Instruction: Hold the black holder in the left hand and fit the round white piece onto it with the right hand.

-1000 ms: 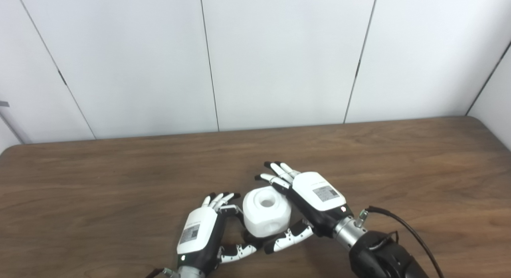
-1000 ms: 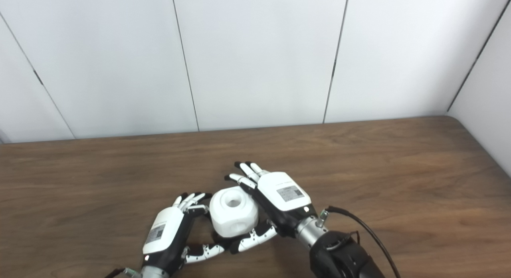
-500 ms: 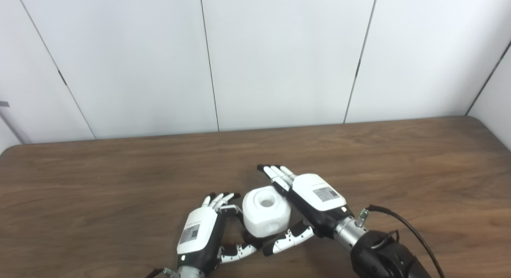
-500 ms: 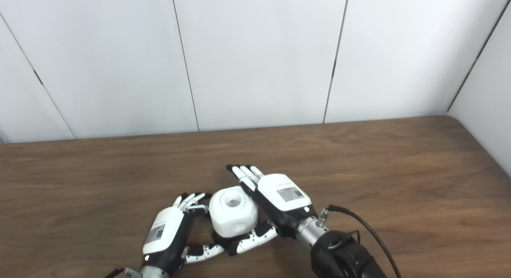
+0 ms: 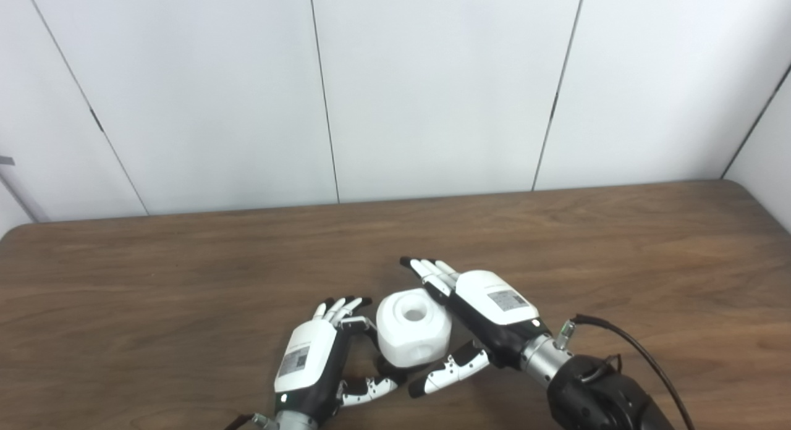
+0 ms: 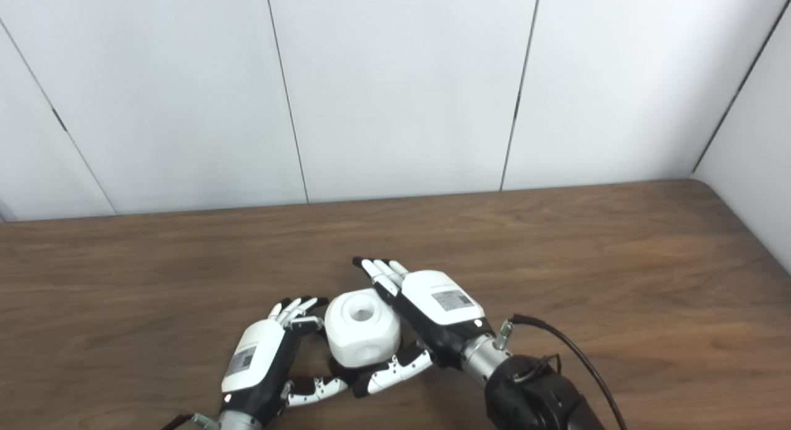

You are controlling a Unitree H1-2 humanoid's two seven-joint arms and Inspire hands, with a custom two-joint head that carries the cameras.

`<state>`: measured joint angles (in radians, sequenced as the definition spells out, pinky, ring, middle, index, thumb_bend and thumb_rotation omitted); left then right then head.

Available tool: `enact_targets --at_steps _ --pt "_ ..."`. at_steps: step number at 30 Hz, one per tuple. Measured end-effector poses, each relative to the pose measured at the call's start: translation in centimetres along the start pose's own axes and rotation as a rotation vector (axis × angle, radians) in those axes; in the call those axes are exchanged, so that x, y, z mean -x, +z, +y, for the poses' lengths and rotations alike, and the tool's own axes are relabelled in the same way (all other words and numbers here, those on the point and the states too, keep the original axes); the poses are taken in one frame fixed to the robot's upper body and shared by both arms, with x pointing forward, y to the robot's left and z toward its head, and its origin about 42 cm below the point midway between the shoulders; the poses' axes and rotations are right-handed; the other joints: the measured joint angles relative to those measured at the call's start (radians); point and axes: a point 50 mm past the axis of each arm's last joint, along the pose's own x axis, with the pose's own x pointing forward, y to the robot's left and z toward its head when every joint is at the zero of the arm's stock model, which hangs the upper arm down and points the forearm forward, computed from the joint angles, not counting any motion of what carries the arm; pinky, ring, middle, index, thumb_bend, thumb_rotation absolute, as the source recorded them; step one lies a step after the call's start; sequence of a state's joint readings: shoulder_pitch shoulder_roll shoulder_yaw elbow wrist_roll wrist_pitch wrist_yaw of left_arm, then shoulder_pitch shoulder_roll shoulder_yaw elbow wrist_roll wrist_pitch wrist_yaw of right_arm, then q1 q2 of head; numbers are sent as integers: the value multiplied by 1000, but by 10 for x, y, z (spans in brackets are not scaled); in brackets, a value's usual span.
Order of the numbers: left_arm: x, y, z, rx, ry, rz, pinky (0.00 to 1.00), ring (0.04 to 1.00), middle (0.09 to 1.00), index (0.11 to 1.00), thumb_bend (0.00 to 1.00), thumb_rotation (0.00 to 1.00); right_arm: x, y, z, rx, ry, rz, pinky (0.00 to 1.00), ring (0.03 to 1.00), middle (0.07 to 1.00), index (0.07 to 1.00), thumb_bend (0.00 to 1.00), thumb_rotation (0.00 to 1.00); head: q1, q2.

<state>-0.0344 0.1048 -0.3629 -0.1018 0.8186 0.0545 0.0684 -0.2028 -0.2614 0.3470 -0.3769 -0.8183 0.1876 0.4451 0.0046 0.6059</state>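
The round white piece (image 5: 412,325), with a round hollow in its top, stands low over the table between my two hands. A dark sliver at its lower left is the black holder (image 5: 372,341); the rest of it is hidden beneath the piece. My left hand (image 5: 312,358) curls its index finger and thumb around that base, the other fingers stretched out near the piece's left side. My right hand (image 5: 488,306) is open beside the piece's right side, fingers straight and pointing away, thumb (image 5: 448,371) spread below the piece.
The brown wooden table (image 5: 185,275) runs wide to both sides and back to a white panelled wall. A black cable (image 5: 642,362) loops from my right wrist over the table at the lower right.
My right hand's fingers have straightened, and the hand has drawn slightly back to the right. The left hand and the piece have stayed put.
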Motion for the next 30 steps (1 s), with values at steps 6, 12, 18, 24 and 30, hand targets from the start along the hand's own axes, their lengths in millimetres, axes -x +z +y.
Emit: enact_targets --at_steps 6,12,18,24,30 --pt "-1 0 1 -1 0 -1 1000 935 890 482 515 47 1 -1 -2 -6 3 3 910 1000 1000 1000 1000 544 -3 -5" --pt "-3 -1 0 -1 -2 0 1000 937 889 481 515 48 3 -3 -5 -16 9 12 908 1000 1000 1000 1000 548 -3 -11" --pt "-6 -1 -2 1 -3 -1 1000 935 890 481 515 48 5 -4 -8 -26 13 10 914 1000 1000 1000 1000 541 0 -15" --pt "-7 -1 -2 1 -4 -1 1000 937 889 481 515 48 8 -3 -11 -31 8 -1 921 1000 1000 1000 1000 550 2 -21" --pt "-7 -1 -3 2 1 -2 1000 937 888 482 515 47 10 -7 -14 -36 -5 9 906 1000 1000 1000 1000 560 2 -23"
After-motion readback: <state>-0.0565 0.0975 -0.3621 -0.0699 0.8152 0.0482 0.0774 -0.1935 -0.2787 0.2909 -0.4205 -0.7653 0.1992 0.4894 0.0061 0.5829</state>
